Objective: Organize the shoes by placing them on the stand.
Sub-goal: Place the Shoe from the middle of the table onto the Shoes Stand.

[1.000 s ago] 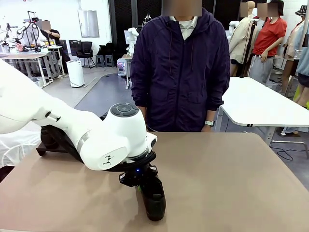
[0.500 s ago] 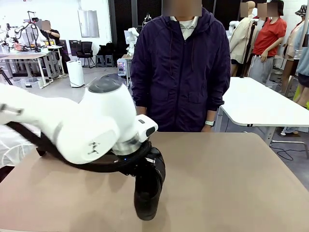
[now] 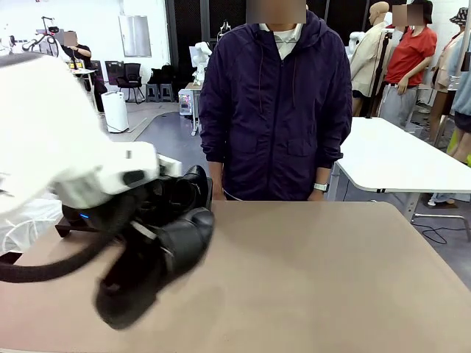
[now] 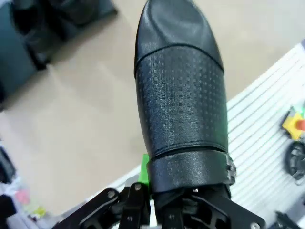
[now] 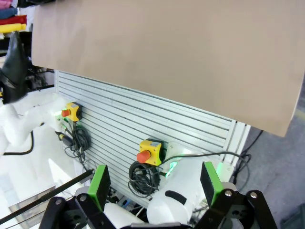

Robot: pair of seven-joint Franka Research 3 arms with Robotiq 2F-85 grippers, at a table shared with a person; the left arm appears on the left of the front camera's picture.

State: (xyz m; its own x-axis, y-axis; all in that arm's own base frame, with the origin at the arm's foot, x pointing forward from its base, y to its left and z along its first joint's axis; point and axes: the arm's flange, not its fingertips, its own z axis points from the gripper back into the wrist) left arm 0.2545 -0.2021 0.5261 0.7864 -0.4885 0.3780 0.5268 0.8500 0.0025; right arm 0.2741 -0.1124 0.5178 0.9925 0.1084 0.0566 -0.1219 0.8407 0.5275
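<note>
Right now my left end effector (image 4: 183, 210) is clamped on the heel end of a shoe (image 3: 158, 261), lifted above the worktop (image 3: 331, 279) near its left edge. I'd swing it slowly toward the stand (image 3: 73, 220) at the far-left corner, keeping it level. My right end effector (image 5: 155, 183) hangs wide, off the near edge.

L hand (image 4: 157, 210) clamped tight, R hand (image 5: 155, 183) spread wide

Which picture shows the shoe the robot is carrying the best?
The left wrist view: the shoe appears sharp, with its textured top and smooth toe. In the front view the shoe is blurred. In the right wrist view, it's a dark shape at the edge.
</note>
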